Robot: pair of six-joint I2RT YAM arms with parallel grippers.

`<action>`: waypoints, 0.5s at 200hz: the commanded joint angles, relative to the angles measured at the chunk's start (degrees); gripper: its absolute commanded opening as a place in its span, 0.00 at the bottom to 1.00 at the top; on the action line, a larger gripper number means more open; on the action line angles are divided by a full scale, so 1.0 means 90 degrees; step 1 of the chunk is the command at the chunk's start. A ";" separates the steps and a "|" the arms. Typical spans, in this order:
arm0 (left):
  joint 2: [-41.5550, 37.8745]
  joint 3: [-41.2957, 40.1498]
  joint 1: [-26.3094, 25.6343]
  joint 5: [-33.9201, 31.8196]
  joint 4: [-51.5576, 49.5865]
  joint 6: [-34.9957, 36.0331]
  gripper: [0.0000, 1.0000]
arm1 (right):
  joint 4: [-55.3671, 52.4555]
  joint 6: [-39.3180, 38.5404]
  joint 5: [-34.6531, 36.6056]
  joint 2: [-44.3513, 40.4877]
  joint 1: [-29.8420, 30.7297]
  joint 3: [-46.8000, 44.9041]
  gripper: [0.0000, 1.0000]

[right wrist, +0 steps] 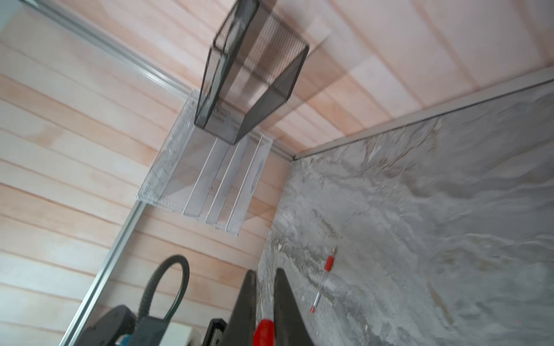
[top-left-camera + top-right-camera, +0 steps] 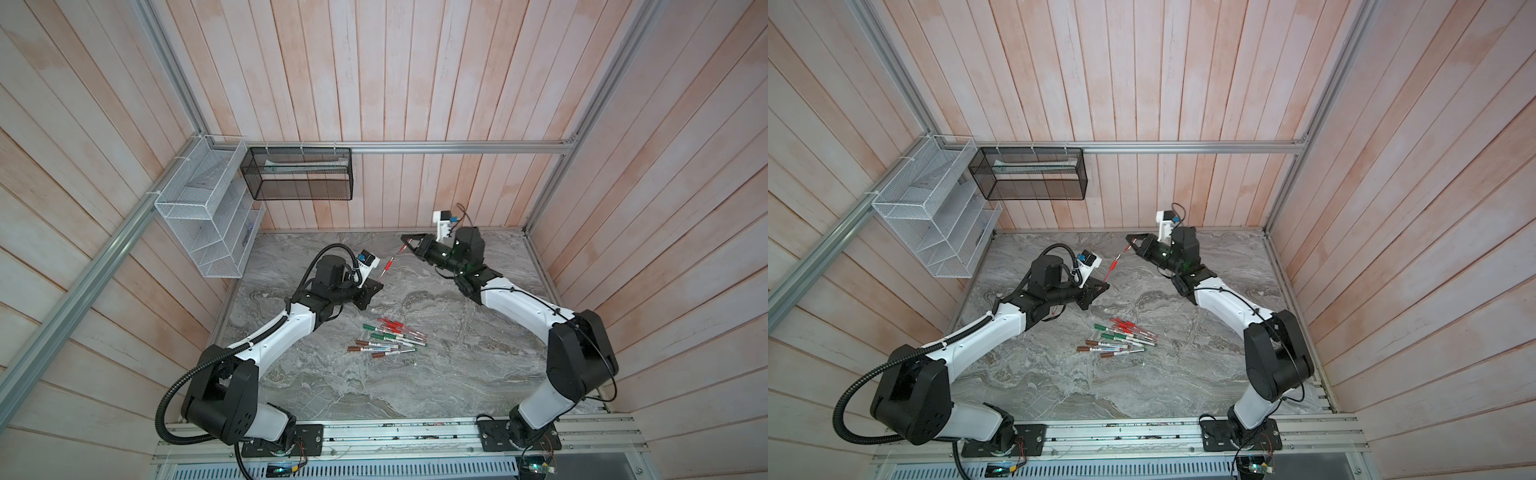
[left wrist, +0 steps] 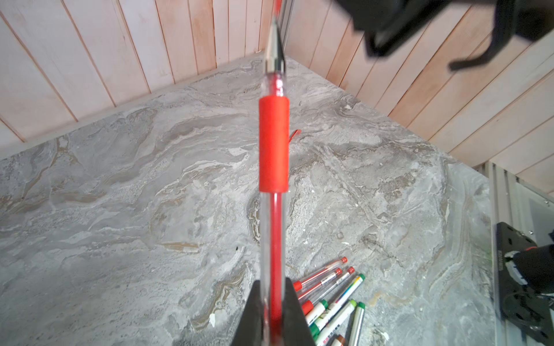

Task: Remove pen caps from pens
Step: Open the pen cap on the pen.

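red pen (image 3: 273, 143), clear barrel with a red grip sleeve, is clamped in the left gripper (image 3: 272, 283), jaws narrow and pinched on the barrel below the sleeve. its metal tip is bare and points up and away from the pen pile (image 2: 388, 338). in both top views the red pen hangs in the air just behind the pile, toward the back wall, with the left gripper at its lower end. right gripper (image 2: 406, 244) is further behind the pile, past the pen tip, jaws closed tight on a red cap (image 1: 263, 332). the cap shows as a red stub between the black fingers (image 1: 244, 299) in the right wrist view. cap and pen tip are near and roughly in line, not touching. the pile lies flat on the grey marble table (image 2: 457, 374): thin red-trim pens and white markers with green and brown ends, fanned and overlapping. black mesh basket (image 2: 299, 174) and white wire basket (image 2: 208, 216) hang on the walls well behind the pile, toward the left arm's side
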 commanded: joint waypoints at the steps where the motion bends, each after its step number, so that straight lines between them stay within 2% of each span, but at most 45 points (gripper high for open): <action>1: 0.0050 -0.0066 -0.0103 -0.0096 -0.0112 0.0350 0.00 | 0.0439 0.0418 0.0291 -0.0552 -0.0706 -0.0316 0.00; 18: 0.0011 -0.0032 -0.0157 -0.0115 -0.0226 0.0439 0.00 | 0.0728 0.0651 0.0240 -0.0882 -0.1090 -0.0660 0.00; 44: -0.0037 -0.0018 -0.0134 -0.0305 -0.0240 0.0436 0.00 | 0.0524 0.0440 0.0223 -0.1216 -0.1364 -0.0937 0.00; 80: -0.0120 0.0039 0.0262 -0.0368 -0.0219 -0.0105 0.00 | 0.0204 0.0146 0.0156 -0.1563 -0.1570 -0.1416 0.00; 100: -0.0165 0.0175 0.0471 -0.0583 -0.0426 -0.0051 0.00 | -0.0041 0.0008 0.0160 -0.1791 -0.1717 -0.1663 0.00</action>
